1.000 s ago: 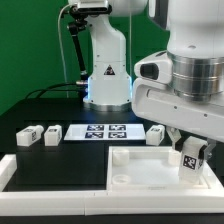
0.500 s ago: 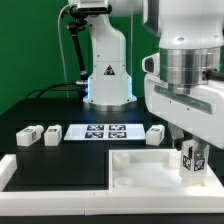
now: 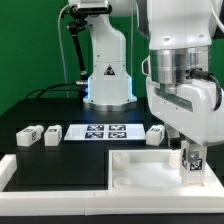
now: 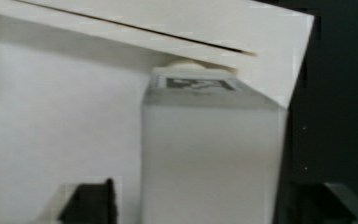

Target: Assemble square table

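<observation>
The white square top [image 3: 140, 166] lies at the front, to the exterior view's right. One white tagged leg [image 3: 190, 164] stands upright at its right corner; it also shows in the wrist view [image 4: 208, 150]. My gripper [image 3: 190, 160] straddles this leg. In the wrist view, the dark fingers [image 4: 91, 202] stand on either side of the leg with a narrow gap at each side, so the gripper [image 4: 211, 205] is open. Three more legs lie on the black table: two at the left [image 3: 27, 136] [image 3: 51, 133] and one [image 3: 155, 134] behind the top.
The marker board [image 3: 105, 131] lies flat in the middle of the table. A long low white border rail [image 3: 50, 176] runs along the front left. The robot's base [image 3: 108, 75] stands behind.
The wrist has turned about the upright leg. The leg stays at the top's right corner. The other legs have not moved.
</observation>
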